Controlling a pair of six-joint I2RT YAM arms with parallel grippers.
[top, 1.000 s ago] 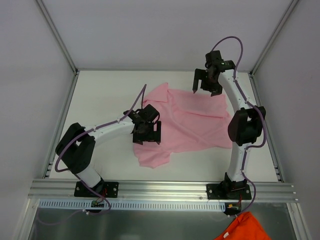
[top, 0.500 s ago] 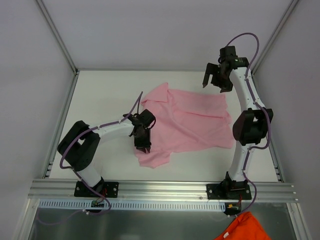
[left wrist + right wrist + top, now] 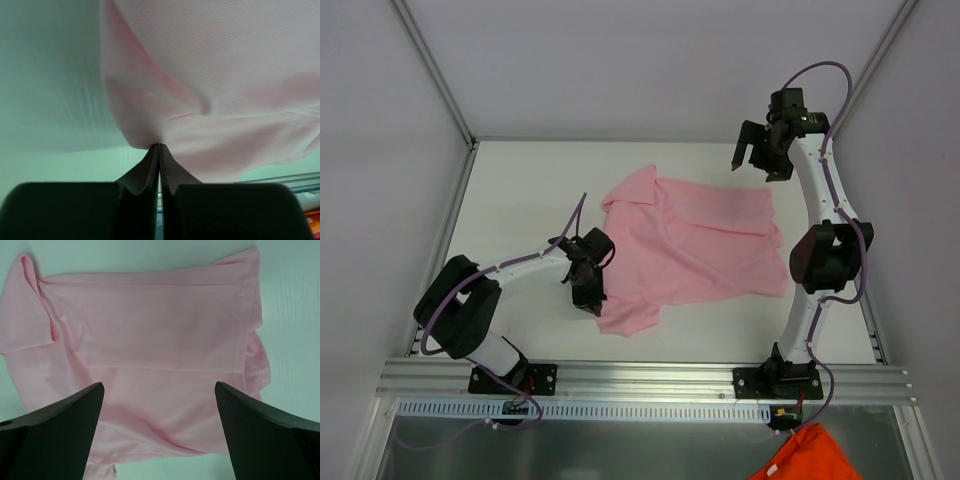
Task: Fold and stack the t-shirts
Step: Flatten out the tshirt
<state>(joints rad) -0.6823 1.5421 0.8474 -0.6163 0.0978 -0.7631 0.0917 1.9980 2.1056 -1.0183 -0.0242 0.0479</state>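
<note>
Both arms have shifted since a second ago: left drawn nearer, right swung farther off. White flat table (image 3: 510, 200) bears the light pink thin-fabric t-shirt (image 3: 700, 240), rumpled at centre. Left gripper (image 3: 159, 147) — jaws pinched tight on its near-left edge. Right gripper (image 3: 753, 168) — spread wide, empty, above its far-right corner.

Bright, diffuse light, faint shadows on the white counter (image 3: 520, 190); wrist views carry a greenish tint, the left one soft-focused.
</note>
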